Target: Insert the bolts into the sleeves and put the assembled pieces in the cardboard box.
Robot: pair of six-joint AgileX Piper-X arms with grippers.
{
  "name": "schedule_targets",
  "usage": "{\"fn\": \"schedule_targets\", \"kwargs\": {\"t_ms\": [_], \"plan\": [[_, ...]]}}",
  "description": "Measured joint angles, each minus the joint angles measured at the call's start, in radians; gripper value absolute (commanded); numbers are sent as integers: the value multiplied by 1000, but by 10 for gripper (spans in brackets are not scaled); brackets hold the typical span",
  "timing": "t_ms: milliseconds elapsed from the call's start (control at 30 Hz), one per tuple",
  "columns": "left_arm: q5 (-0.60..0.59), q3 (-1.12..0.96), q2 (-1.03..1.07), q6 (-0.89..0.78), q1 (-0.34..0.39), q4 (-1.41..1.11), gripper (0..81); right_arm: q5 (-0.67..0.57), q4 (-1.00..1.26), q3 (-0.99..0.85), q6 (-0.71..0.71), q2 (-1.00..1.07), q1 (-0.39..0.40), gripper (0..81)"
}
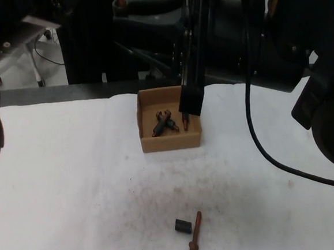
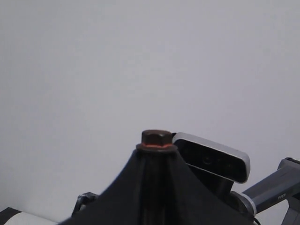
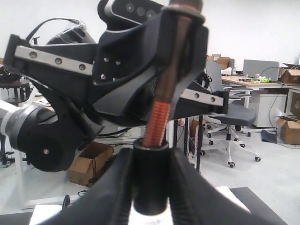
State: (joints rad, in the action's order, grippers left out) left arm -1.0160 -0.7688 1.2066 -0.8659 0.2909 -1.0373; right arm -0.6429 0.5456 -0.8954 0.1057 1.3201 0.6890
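Note:
My left gripper (image 2: 156, 157) is shut on a rusty bolt (image 2: 156, 138) whose hex head sticks out past the fingertips. My right gripper (image 3: 150, 161) is shut on a black sleeve (image 3: 150, 183). In the right wrist view that bolt (image 3: 171, 75) comes down from the left gripper (image 3: 180, 28), its copper threaded end just inside the sleeve's mouth. The cardboard box (image 1: 171, 142) sits mid-bench with two assembled pieces (image 1: 164, 123) lying crossed inside. A loose sleeve (image 1: 182, 225) and a loose bolt (image 1: 195, 231) lie side by side near the front edge.
White cloth (image 1: 73, 184) covers the bench. A black arm part (image 1: 189, 94) hangs in front of the box's right rear corner. A black cable (image 1: 260, 146) loops over the right side. An arm's dark bulk (image 1: 327, 106) fills the right edge.

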Motion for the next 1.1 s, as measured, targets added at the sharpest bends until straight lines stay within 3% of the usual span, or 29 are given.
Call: {"fn": "schedule_targets", "kwargs": {"t_ms": [367,900,1000,1100], "plan": [[-48,0,0,20,-33,27,3,4,0,0,7,0,0,69],[-69,17,-2,5,-39,12,0,8,140,14,149,2,-2,69],[-76,17,-4,-6,-40,10,87,8,140,14,155,2,-2,69],[-79,17,-4,-29,-39,10,303,6,140,14,157,2,-2,69]]}}
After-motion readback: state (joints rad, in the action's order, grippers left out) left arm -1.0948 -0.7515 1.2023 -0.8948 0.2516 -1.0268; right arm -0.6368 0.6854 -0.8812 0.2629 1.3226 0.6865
